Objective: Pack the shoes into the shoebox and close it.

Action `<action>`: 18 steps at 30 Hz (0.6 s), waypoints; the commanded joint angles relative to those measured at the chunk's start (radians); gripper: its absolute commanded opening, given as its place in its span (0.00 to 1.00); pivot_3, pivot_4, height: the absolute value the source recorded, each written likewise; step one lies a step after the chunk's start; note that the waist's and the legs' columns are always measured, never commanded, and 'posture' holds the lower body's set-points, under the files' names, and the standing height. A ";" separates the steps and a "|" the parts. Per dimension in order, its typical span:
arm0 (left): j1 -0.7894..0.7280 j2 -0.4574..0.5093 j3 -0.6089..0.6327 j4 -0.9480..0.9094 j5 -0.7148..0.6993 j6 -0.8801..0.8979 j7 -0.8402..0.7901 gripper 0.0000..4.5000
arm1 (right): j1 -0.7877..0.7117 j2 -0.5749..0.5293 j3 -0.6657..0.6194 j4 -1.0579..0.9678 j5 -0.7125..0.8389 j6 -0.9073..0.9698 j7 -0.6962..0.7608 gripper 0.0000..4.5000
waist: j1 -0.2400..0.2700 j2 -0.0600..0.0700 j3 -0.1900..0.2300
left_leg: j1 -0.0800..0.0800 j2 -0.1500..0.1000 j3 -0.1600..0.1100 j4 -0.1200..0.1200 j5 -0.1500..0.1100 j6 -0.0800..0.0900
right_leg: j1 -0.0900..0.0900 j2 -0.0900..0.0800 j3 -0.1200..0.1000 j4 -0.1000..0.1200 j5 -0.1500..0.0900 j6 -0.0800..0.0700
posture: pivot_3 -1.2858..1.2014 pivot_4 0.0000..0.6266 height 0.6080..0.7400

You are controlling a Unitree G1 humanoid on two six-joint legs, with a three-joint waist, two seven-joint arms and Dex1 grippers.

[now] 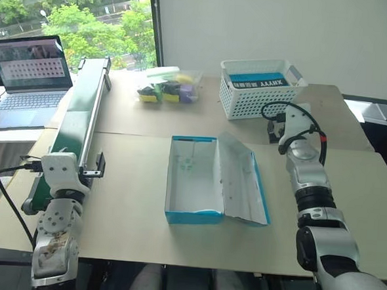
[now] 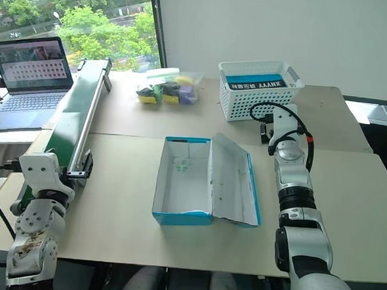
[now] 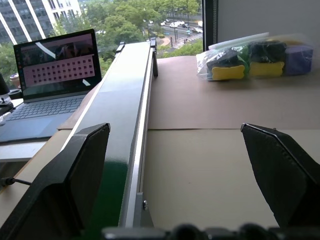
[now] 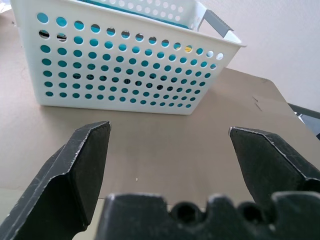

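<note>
1. At your far left a laptop (image 1: 28, 76) sits open on a side desk, well apart from the box.
2. Next, a long green conveyor (image 1: 84, 112) runs along the table's (image 1: 129, 226) left edge.
3. Your left gripper (image 3: 180, 165) hovers near the conveyor's near end, fingers (image 3: 75, 175) spread wide and holding nothing; the wrist view looks along the belt.
4. At the back, a clear bag (image 1: 167, 85) of colourful items lies between the conveyor and the basket.
5. The shoebox (image 1: 193, 178) sits mid-table, open and empty, white inside, its lid (image 1: 244, 181) folded out flat to its right side.
6. You have no shoes in the box yet.
7. A white basket (image 1: 256, 86) stands at the back right, holding a blue box with a black label.
8. Your right gripper (image 4: 170, 150) is stretched forward just before the basket, near it but apart, fingers (image 4: 80, 160) wide open and empty over bare table.
</note>
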 commanded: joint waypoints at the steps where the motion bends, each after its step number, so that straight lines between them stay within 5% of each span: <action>1: -0.034 -0.006 0.032 0.000 -0.010 -0.002 0.031 1.00 | -0.021 0.058 0.026 -0.140 0.000 0.041 -0.006 0.99 | 0.000 0.000 0.000 | 0.000 0.000 0.000 0.000 0.000 0.000 | 0.000 0.000 0.000 0.000 0.000 0.000 | 0.52 0.24 0.98; 9: -0.012 0.007 0.111 0.038 -0.028 0.053 0.047 1.00 | -0.058 0.280 0.148 -0.672 0.340 0.290 0.390 0.99 | -0.026 0.000 0.000 | -0.005 0.011 -0.001 -0.001 -0.001 -0.001 | -0.012 0.010 0.005 0.003 0.003 -0.004 | 0.52 0.24 0.98; 12: 0.002 0.025 0.123 0.034 -0.031 0.069 0.038 1.00 | -0.033 0.289 0.186 -0.777 0.446 0.388 0.505 0.99 | -0.006 -0.002 0.000 | -0.006 0.013 -0.002 -0.001 -0.002 -0.004 | -0.012 0.010 0.003 0.001 0.003 -0.004 | 0.52 0.24 0.98; 18: 0.021 0.066 0.169 0.025 -0.083 0.127 -0.004 1.00 | 0.085 0.189 0.486 -0.884 0.379 0.425 0.729 0.99 | 0.004 -0.006 -0.002 | -0.004 0.012 -0.002 0.002 -0.002 -0.005 | -0.009 0.009 0.003 0.001 0.004 -0.004 | 0.52 0.24 0.98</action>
